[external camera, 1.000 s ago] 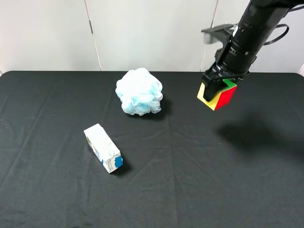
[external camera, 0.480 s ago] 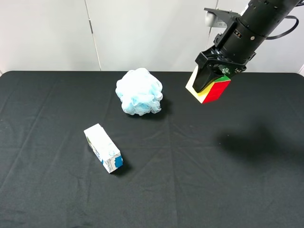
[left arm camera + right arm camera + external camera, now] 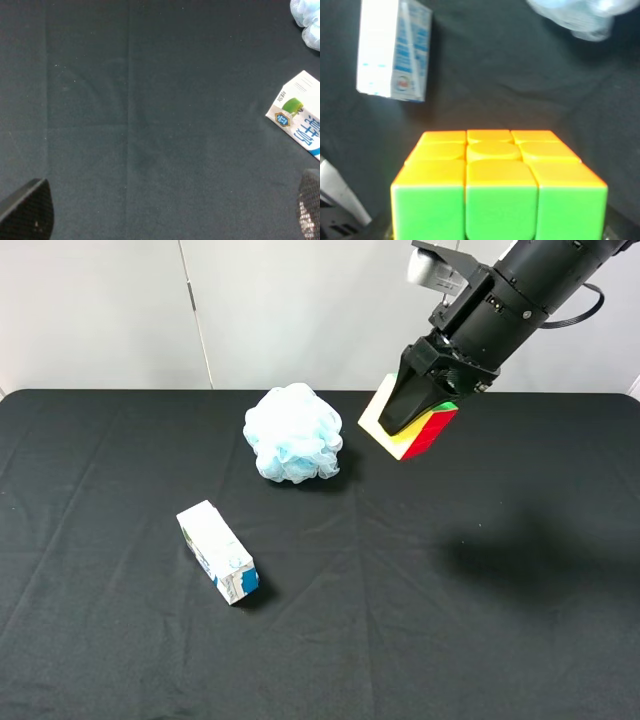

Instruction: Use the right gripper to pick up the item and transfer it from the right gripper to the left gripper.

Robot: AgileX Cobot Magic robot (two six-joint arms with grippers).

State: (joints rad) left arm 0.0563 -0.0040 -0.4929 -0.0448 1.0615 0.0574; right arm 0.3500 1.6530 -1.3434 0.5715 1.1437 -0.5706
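My right gripper [image 3: 407,412] is shut on the item, a small multicoloured puzzle cube [image 3: 425,432], and holds it in the air above the black table, just right of the bath puff. The cube shows pale yellow, red and green faces there. In the right wrist view the cube [image 3: 496,182] fills the lower half with orange and green faces, and the fingers are hidden. My left gripper [image 3: 167,212] is open and empty over bare black cloth, with only its two fingertips [image 3: 27,210] showing. It is out of the exterior high view.
A pale blue mesh bath puff [image 3: 293,432] sits at the back middle of the black table [image 3: 450,620]. A white-and-blue carton [image 3: 218,552] lies on its side at the front left. The carton [image 3: 300,120] shows at the right edge of the left wrist view and also shows in the right wrist view [image 3: 394,50].
My right arm has moved left and slightly up with the cube, carrying it closer to the puff and tilting it. The carton and puff have not moved.
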